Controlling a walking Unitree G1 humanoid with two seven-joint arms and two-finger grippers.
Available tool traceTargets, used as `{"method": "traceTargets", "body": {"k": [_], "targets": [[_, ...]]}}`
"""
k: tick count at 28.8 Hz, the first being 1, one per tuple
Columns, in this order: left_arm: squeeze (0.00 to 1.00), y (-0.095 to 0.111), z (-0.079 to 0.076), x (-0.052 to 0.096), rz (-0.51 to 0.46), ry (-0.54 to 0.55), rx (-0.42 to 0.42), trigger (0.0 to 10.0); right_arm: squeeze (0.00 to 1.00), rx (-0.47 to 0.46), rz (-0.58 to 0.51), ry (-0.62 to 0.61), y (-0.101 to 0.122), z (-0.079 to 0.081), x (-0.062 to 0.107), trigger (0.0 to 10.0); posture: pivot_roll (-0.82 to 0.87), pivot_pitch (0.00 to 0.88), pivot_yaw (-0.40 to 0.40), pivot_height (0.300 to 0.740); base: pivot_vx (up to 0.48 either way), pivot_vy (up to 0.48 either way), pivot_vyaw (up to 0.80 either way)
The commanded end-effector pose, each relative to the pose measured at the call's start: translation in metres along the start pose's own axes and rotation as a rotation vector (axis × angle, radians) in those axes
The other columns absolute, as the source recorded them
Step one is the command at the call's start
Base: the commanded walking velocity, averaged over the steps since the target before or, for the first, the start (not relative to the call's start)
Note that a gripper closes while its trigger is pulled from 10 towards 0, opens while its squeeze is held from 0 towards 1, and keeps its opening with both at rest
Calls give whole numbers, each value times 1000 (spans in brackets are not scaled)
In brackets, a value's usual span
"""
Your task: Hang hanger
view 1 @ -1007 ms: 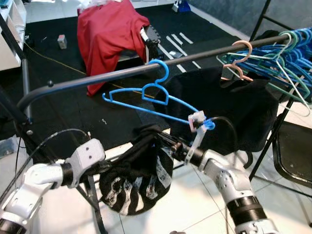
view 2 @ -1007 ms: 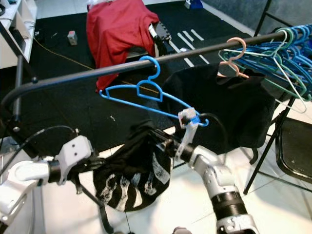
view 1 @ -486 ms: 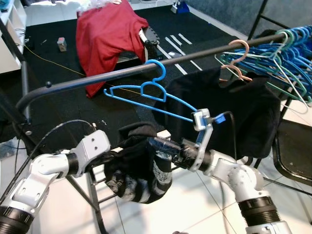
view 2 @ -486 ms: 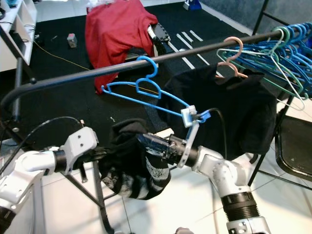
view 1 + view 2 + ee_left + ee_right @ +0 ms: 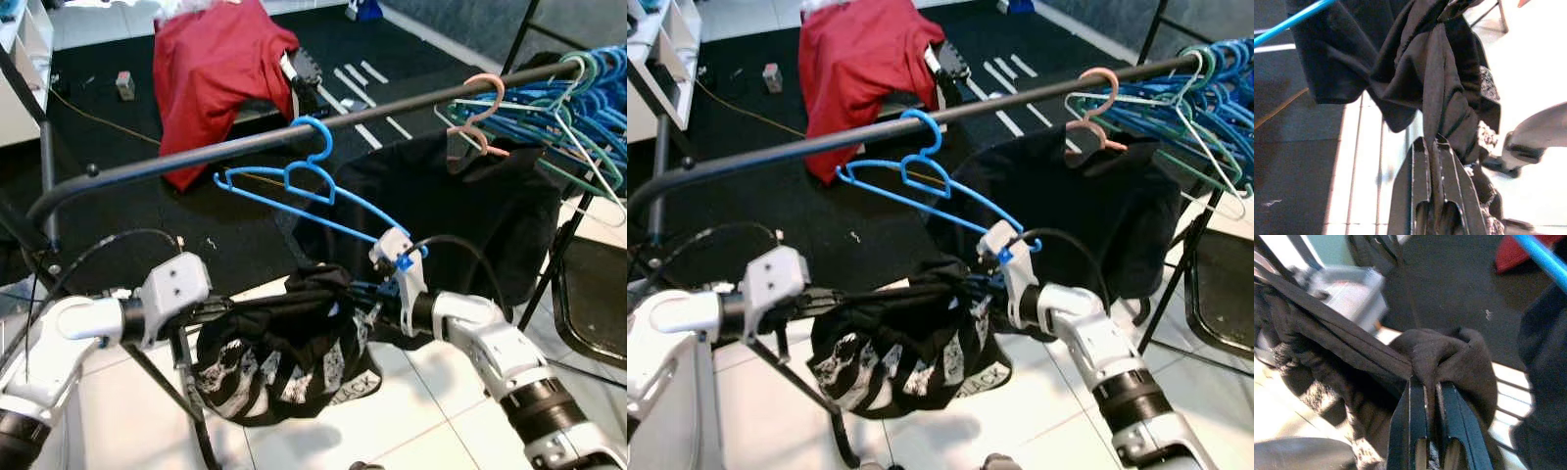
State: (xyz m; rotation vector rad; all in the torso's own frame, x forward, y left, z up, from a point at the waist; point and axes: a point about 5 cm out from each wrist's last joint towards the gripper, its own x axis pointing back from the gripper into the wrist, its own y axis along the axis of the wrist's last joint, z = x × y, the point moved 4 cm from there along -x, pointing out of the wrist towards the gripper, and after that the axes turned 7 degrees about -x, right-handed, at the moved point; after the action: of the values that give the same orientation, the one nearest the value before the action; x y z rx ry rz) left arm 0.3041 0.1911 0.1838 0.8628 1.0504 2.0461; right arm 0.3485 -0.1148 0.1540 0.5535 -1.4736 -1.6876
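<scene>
At centre frame in the head views, the blue hanger (image 5: 312,191) already sits with its hook over the dark rail (image 5: 196,157); it carries no garment and tilts, its far shoulder dipping toward the lower right, close by the right wrist; contact there cannot be told.

Below it, the black printed garment (image 5: 279,357) is stretched between both arms, bunched, white lettering showing on the sagging lower part; it hangs clear of the hanger, not threaded onto it.

Left tool (image 5: 1432,147): fingers pressed together on a twisted rope of the black cloth, seen plainly in the left wrist view; right tool (image 5: 1427,389): likewise pinching a gathered fold of the same cloth, in the right wrist view.

Judgement on progress: hook-on-rail part looks done; getting the garment onto the hanger, if that is wanted, looks not yet done, since the cloth is balled up and its neck opening cannot be made out.

Further out: at upper right of the frame, a pink hanger (image 5: 475,122) bearing a black shirt (image 5: 460,215), then a cluster of blue and green hangers (image 5: 578,108); at upper left-centre, a red cloth (image 5: 216,73) draped over something on the black floor mat (image 5: 118,137).
</scene>
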Motion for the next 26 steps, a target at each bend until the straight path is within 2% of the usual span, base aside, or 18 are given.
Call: {"method": "traceTargets", "body": {"k": [1,2,3,5,6,8,9,10,12,13,21,22,24,25,26], "targets": [[0,5,23,34,17,75,66,0,0,-109,-122,-75,23,-24,28,0,-33,195,41,740,0,0,0],[0,5,23,34,17,75,66,0,0,-109,-122,-75,23,-24,28,0,-33,195,41,740,0,0,0],[0,21,26,34,-78,72,132,0,0,-168,-193,135,44,2,29,0,-31,200,43,740,0,0,0],[0,21,26,34,-78,72,132,0,0,-168,-193,135,44,2,29,0,-31,200,43,740,0,0,0],[0,50,25,32,-270,21,264,0,0,-239,-288,480,76,43,43,0,-40,203,42,740,0,0,0],[0,50,25,32,-270,21,264,0,0,-239,-288,480,76,43,43,0,-40,203,42,740,0,0,0],[0,58,23,32,-334,-4,304,0,0,-266,-331,572,87,54,50,0,-43,206,40,740,0,0,0],[0,63,22,32,-380,-14,327,0,0,-293,-379,614,95,56,54,0,-44,208,38,740,0,0,0],[0,63,22,32,-380,-14,327,0,0,-293,-379,614,95,56,54,0,-44,208,38,740,0,0,0],[0,72,27,38,-476,-1,362,0,0,-338,-469,666,109,57,65,0,-43,210,39,740,0,0,0],[0,79,30,44,-525,0,383,0,0,-362,-508,700,117,58,72,0,-45,210,38,740,0,0,0],[0,73,28,43,-473,-8,381,0,0,-330,-448,617,109,51,65,0,-46,210,36,740,0,0,0],[0,73,28,43,-473,-8,381,0,0,-330,-448,617,109,51,65,0,-46,210,36,740,0,0,0],[0,60,22,39,-352,-22,359,0,0,-289,-345,474,93,39,54,0,-46,211,35,740,0,0,0],[0,60,22,39,-352,-22,359,0,0,-289,-345,474,93,39,54,0,-46,211,35,740,0,0,0]]}}
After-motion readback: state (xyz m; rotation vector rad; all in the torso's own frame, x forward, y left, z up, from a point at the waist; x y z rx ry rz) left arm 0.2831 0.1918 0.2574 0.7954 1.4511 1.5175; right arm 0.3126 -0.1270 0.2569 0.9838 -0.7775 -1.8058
